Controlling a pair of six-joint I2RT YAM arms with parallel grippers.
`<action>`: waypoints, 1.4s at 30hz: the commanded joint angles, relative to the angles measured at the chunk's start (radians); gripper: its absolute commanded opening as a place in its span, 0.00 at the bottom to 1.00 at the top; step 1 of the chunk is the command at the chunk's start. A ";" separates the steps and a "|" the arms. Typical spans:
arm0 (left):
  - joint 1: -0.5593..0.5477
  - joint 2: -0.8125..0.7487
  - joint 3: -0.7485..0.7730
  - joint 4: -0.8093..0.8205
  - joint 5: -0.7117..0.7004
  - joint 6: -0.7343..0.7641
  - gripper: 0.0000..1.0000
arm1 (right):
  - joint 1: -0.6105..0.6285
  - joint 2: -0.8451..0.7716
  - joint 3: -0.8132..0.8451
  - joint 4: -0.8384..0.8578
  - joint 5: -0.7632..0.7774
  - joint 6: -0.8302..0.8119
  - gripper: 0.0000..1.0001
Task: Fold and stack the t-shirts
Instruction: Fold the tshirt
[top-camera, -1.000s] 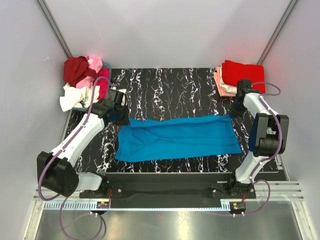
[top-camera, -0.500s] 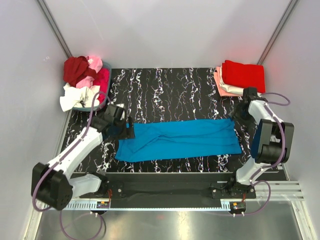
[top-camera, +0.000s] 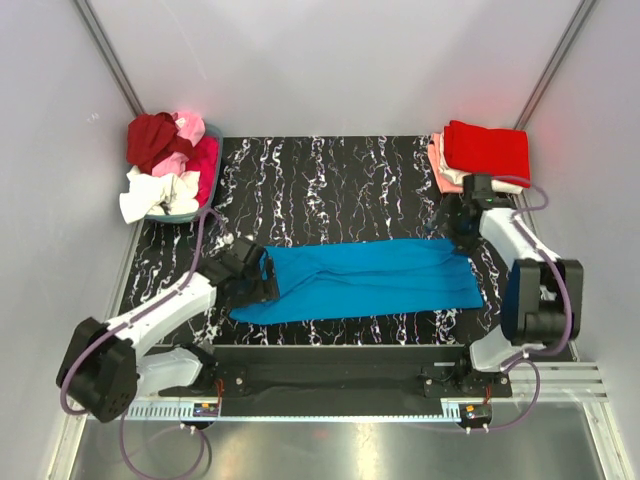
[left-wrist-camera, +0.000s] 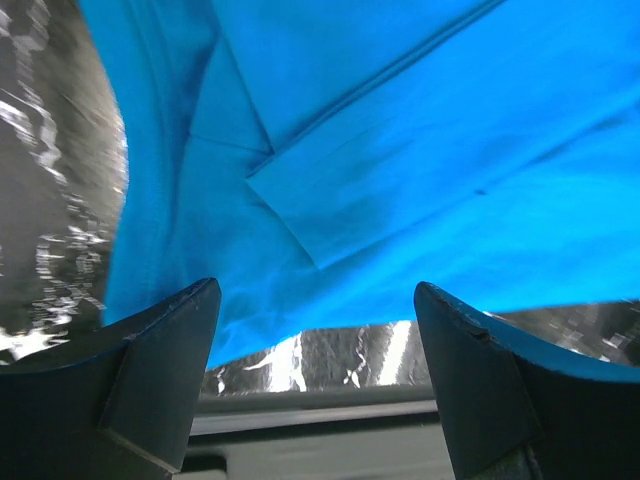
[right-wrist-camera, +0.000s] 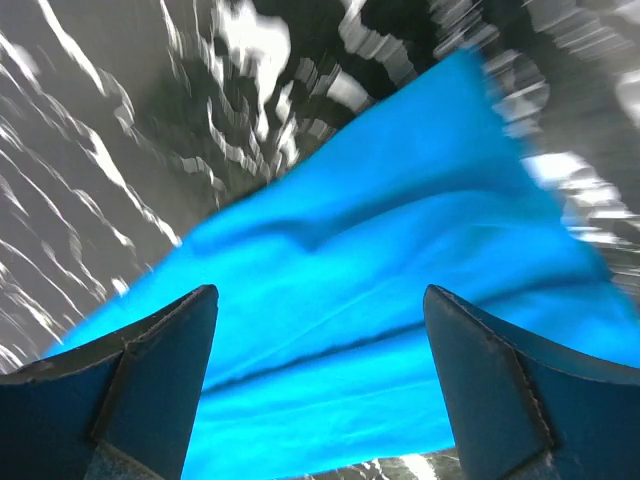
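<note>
The blue t-shirt (top-camera: 365, 278) is lying as a long, narrow band across the near half of the black marbled table (top-camera: 330, 180), running left to right between the two arms. The left gripper (left-wrist-camera: 315, 300) is hanging just over its left end and the right gripper (right-wrist-camera: 315, 300) over its far right corner. Both are standing wide apart with nothing between the fingers. The step in hand is probably the next fold, shortening this band crosswise. To do it well, each gripper should be coming down on a true corner and pinching every layer together, not just the top one. The lifted end should then be travelling level across the band, so the edges are meeting squarely rather than skewing. The cloth looks soft and limp, so it is likely to be sagging and dragging if lifted too low. In the left wrist view the bright blue cloth is showing a tucked flap with a sharp crease and a slanting edge. The near hem is curving a little. The right end is tapering slightly, with gentle ripples. The folded stack (top-camera: 485, 152), red on top, is waiting at the far right, and the unfolded heap (top-camera: 165, 165) at the far left.
</note>
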 joint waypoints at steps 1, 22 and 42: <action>-0.015 0.059 -0.028 0.160 -0.018 -0.078 0.83 | 0.016 0.108 -0.039 0.031 -0.104 -0.030 0.89; 0.131 0.745 0.634 0.092 -0.018 0.144 0.81 | 0.211 -0.211 -0.531 0.142 -0.449 0.213 0.70; 0.076 1.027 1.500 0.040 0.233 0.389 0.97 | 0.909 -0.387 0.020 -0.313 0.192 0.296 0.95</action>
